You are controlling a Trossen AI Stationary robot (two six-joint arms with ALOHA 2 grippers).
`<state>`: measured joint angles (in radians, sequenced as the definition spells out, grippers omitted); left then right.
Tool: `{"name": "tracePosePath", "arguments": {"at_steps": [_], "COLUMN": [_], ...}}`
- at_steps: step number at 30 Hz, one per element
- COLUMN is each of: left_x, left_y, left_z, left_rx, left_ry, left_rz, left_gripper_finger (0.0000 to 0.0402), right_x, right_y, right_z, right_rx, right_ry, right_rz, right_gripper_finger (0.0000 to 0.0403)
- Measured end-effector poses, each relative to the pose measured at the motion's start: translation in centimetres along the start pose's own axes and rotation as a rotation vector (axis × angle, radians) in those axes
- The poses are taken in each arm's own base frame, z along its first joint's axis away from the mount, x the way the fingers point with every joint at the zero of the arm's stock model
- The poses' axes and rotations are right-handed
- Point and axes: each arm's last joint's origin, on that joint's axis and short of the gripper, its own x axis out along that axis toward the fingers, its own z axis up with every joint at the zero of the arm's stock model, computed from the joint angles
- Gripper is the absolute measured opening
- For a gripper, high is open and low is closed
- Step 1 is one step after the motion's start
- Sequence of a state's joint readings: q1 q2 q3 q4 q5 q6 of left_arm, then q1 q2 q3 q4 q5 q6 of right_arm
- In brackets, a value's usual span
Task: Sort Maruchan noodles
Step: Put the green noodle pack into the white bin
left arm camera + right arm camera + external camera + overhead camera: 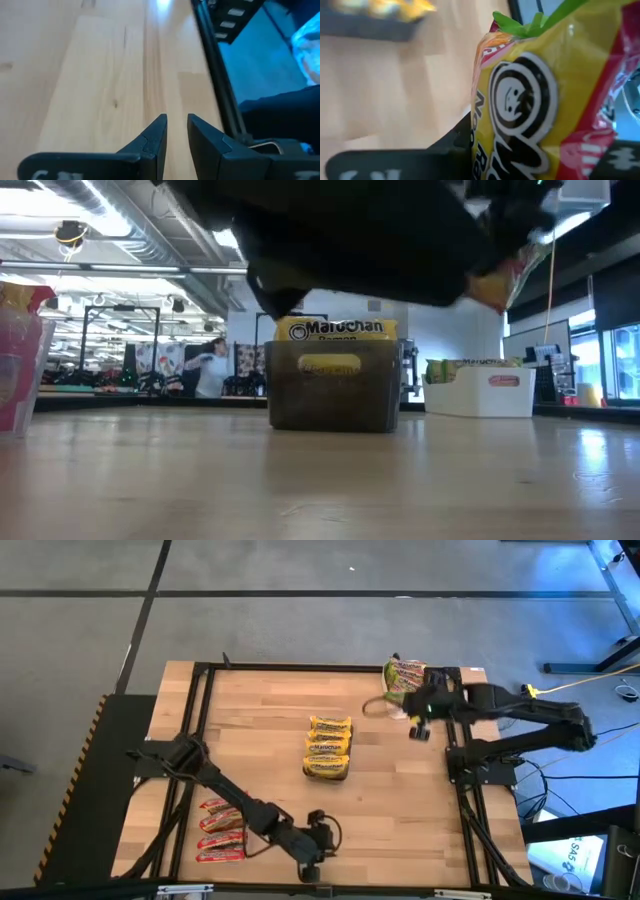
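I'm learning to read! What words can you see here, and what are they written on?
"Maruchan": on the yellow packet standing in the dark tray, low view.
Part of the round face logo and cut-off letters, not a whole word: on the packet in the right gripper.
White tray's red label, red packets: too small to read.

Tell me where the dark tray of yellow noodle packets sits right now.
In the high view, the dark tray holding yellow packets sits mid-table, between both arms.
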<state>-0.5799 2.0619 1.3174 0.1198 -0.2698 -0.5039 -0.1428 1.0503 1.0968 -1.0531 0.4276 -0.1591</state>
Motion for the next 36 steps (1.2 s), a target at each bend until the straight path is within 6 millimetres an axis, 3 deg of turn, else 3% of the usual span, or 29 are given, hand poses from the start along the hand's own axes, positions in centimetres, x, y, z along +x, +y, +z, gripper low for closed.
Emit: {"name": "tracePosePath", "arguments": {"at_steps": [8, 14, 22, 30, 36], "left_x": [-1.4, -1.3, -1.2, -1.2, -1.2], "left_y": [1.3, 1.9, 2.0, 2.0, 2.0], "left_z": [0.2, 0.4, 0.4, 0.4, 0.4], "left_rx": [-0.001, -0.005, -0.001, 0.0, 0.0], "left_ry": [-0.036, -0.049, -0.044, -0.041, -0.041], "left_rz": [0.03, 0.072, 0.074, 0.073, 0.073], "left_gripper_finger": [0.0071, 0.0071, 0.0071, 0.0071, 0.0071], "right_x": [6.0, 10.3, 15.1, 18.1, 18.5], "right_y": [-6.0, -8.6, -8.4, -7.6, -7.5], "right_z": [-1.9, -3.2, -4.9, -5.4, -5.5], "right_rx": [-0.007, 0.022, 0.045, 0.109, 0.154], "right_ry": [0.135, 0.227, 0.426, 0.492, 0.521], "right_rz": [0.029, 0.118, 0.325, 0.427, 0.408], "right_gripper_finger": [0.01, 0.0099, 0.0101, 0.0106, 0.0169]}}
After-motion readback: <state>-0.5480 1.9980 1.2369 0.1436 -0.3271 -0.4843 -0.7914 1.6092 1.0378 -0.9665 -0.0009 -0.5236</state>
